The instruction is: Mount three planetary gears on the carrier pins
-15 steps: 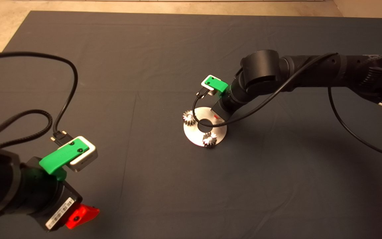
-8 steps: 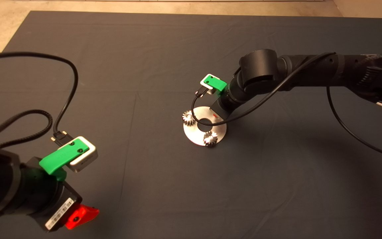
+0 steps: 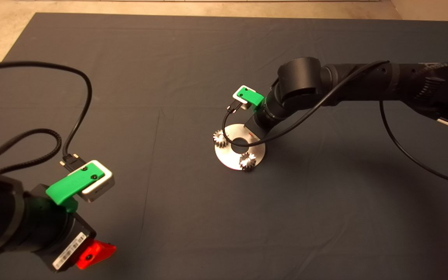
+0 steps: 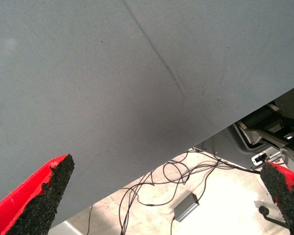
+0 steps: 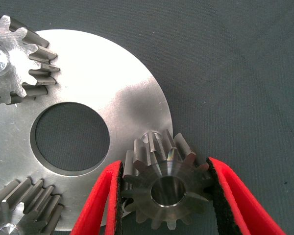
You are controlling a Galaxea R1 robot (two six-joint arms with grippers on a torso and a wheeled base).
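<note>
In the head view, two small dark steel toothed gears (image 3: pixel 220 137) (image 3: pixel 247 161) already sit on the flat shiny round metal disc (image 3: pixel 230 158). The right end effector (image 3: pixel 252 135) hangs over the disc's far edge. The left end effector (image 3: pixel 91 254) waits well apart from the disc.

In the left wrist view, the left fingers (image 4: pixel 39 198) are spread, holding nothing.

In the right wrist view, the right end effector (image 5: pixel 165 196) pinches the third gear (image 5: pixel 165 188) over the disc's rim; I judge it not yet seated on its silver pin (image 5: pixel 148 135).
</note>
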